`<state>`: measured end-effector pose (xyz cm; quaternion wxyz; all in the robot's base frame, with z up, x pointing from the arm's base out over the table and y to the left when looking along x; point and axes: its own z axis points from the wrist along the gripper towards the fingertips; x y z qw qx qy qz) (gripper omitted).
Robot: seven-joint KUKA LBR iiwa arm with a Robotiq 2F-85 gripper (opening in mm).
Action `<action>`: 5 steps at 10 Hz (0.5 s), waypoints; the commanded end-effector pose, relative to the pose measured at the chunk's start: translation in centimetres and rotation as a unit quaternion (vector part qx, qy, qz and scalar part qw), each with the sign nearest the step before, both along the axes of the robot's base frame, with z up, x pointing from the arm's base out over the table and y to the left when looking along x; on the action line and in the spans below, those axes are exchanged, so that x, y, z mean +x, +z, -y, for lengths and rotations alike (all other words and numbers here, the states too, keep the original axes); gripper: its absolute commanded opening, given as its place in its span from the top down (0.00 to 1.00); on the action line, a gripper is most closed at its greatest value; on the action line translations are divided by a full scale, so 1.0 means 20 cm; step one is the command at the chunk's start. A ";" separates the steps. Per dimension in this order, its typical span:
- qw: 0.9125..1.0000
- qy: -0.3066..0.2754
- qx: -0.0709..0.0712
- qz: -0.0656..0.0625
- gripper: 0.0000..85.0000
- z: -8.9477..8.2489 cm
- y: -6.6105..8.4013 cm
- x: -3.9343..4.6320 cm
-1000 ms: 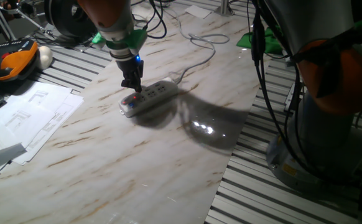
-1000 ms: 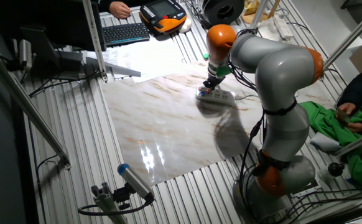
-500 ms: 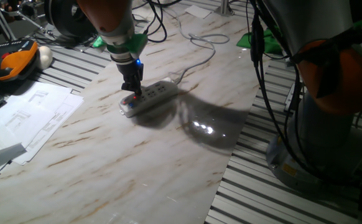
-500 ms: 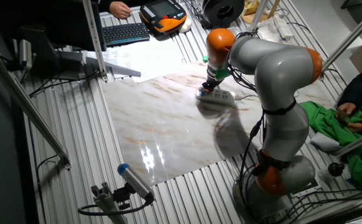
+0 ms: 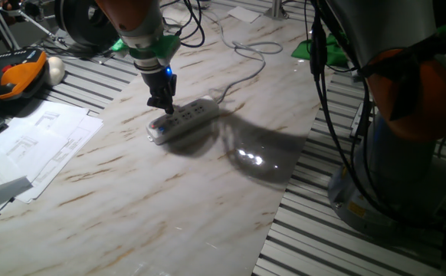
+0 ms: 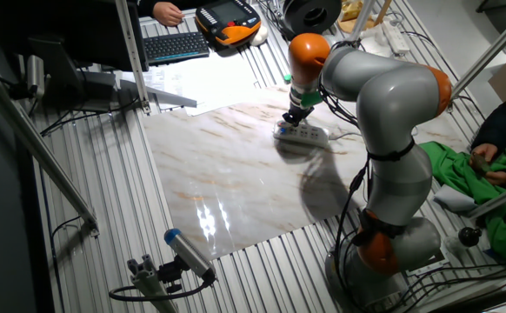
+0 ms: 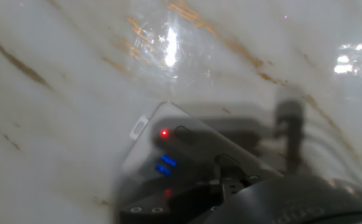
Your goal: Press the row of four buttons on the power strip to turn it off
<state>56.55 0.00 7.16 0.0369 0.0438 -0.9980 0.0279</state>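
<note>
power strip [image 5: 183,119] flat mid-bench [image 5: 169,199], cable trailing off far end | fingers [image 5: 162,106] poised over buttons [image 5: 160,123] at near end; pressed together | progress: partial, one red lamp lit in hand view, remaining presses judged outstanding

Hand view: buttons [image 7: 163,163] blurred, partly behind gripper body.

The arm bends down over the far side of the marble table [image 6: 227,174], its tool [image 6: 293,120] right above the power strip [image 6: 302,133] — a keyboard [image 6: 175,45] and an orange pendant [image 6: 229,21] lie beyond.
</note>
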 end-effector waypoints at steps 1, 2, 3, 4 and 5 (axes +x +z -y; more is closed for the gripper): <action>1.000 0.000 0.000 0.001 1.00 0.00 0.00 0.001; 1.000 0.000 -0.002 0.000 1.00 0.00 0.01 -0.003; 1.000 -0.003 -0.003 -0.003 1.00 0.00 0.01 -0.009; 1.000 -0.009 -0.005 -0.006 1.00 0.00 0.01 -0.014; 1.000 -0.007 -0.007 -0.005 1.00 0.00 0.01 -0.015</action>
